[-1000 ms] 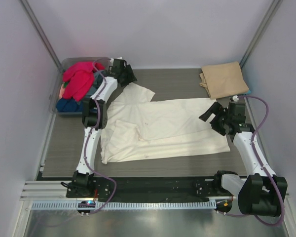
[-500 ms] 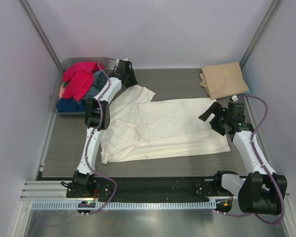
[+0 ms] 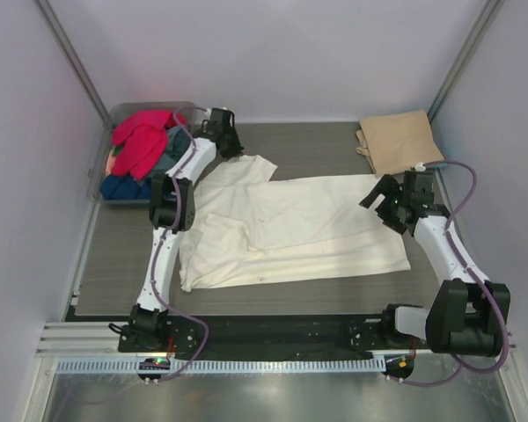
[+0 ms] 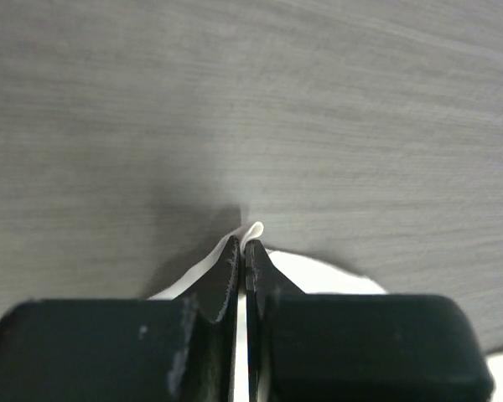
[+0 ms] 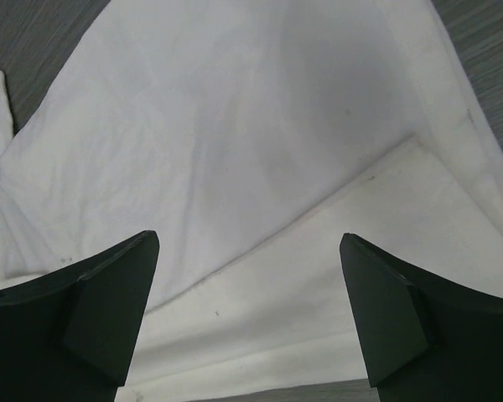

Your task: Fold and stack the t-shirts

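grey table (image 3: 317,145), cream t-shirt (image 3: 308,229) edge in tight left jaws, right jaws wide

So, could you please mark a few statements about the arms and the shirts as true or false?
1. The left gripper is shut on the large cream-white cotton t-shirt's edge. True.
2. The right gripper grips cloth. False: it hangs open above the cream-white shirt.
3. The folded tan-beige t-shirt lies apart, far right. True.
4. The grey translucent plastic tub is empty. False: it holds red and blue clothes.
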You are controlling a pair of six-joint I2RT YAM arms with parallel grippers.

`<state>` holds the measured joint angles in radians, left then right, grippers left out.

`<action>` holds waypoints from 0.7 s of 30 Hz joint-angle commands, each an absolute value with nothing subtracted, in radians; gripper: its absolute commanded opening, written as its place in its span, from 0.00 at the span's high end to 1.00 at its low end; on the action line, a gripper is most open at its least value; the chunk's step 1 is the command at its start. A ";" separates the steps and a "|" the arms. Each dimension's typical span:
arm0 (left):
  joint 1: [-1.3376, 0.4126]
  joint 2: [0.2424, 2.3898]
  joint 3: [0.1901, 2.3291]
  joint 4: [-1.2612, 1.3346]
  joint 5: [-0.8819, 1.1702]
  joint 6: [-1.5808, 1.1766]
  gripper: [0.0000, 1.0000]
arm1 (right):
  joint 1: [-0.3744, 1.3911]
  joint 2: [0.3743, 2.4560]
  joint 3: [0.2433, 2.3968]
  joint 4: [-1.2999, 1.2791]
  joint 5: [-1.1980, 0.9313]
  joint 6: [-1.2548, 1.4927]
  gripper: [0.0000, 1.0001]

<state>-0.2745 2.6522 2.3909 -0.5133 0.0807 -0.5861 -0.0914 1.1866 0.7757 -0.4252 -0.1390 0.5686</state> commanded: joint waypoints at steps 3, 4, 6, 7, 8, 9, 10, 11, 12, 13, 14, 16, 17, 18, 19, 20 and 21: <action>-0.279 2.499 2.297 -0.611 0.121 -0.587 1.00 | -0.098 1.354 0.995 -0.371 0.033 0.542 0.11; -0.279 2.484 2.286 -0.612 0.144 -0.598 1.00 | -0.103 1.382 1.046 -0.371 0.044 0.538 0.13; -0.279 2.453 2.249 -0.618 0.178 -0.606 1.00 | -0.109 1.486 1.098 -0.371 0.073 0.517 0.21; -0.281 2.441 2.234 -0.620 0.201 -0.612 1.00 | -0.112 1.526 1.144 -0.371 0.087 0.512 0.24; -0.281 2.430 2.214 -0.620 0.207 -0.617 1.00 | -0.113 1.563 1.166 -0.370 0.103 0.506 0.26; -0.281 2.406 2.180 -0.618 0.209 -0.618 1.00 | -0.117 1.630 1.187 -0.371 0.123 0.502 0.28; -0.281 2.396 2.162 -0.620 0.210 -0.620 1.00 | -0.117 1.659 1.221 -0.373 0.130 0.494 0.29; -0.282 2.387 2.146 -0.620 0.218 -0.620 1.00 | -0.118 1.687 1.239 -0.367 0.132 0.488 0.31; -0.281 2.375 2.132 -0.617 0.222 -0.620 1.00 | -0.118 1.715 1.253 -0.358 0.129 0.480 0.34; -0.282 2.370 2.109 -0.614 0.238 -0.620 1.00 | -0.117 1.761 1.281 -0.339 0.124 0.457 0.35; -0.282 2.367 2.102 -0.614 0.245 -0.624 1.00 | -0.118 1.784 1.293 -0.330 0.117 0.440 0.34; -0.281 2.362 2.083 -0.606 0.265 -0.635 1.00 | -0.118 1.831 1.321 -0.295 0.124 0.419 0.34; -0.282 2.361 2.080 -0.603 0.274 -0.640 1.00 | -0.118 1.844 1.328 -0.279 0.118 0.385 0.34; -0.282 2.358 2.074 -0.594 0.293 -0.650 1.00 | -0.118 1.856 1.333 -0.266 0.121 0.379 0.34; -0.282 2.355 2.069 -0.589 0.298 -0.653 1.00 | -0.118 1.871 1.344 -0.259 0.130 0.374 0.34; -0.282 2.349 2.054 -0.583 0.301 -0.658 1.00 | -0.118 1.893 1.347 -0.247 0.126 0.365 0.34; -0.282 2.344 2.045 -0.572 0.305 -0.661 1.00 | -0.118 1.907 1.347 -0.239 0.123 0.356 0.34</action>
<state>-0.2775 2.4199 2.0651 -0.5983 0.2440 -0.6407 -0.1162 1.8977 1.2907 -0.3244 0.0959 0.4164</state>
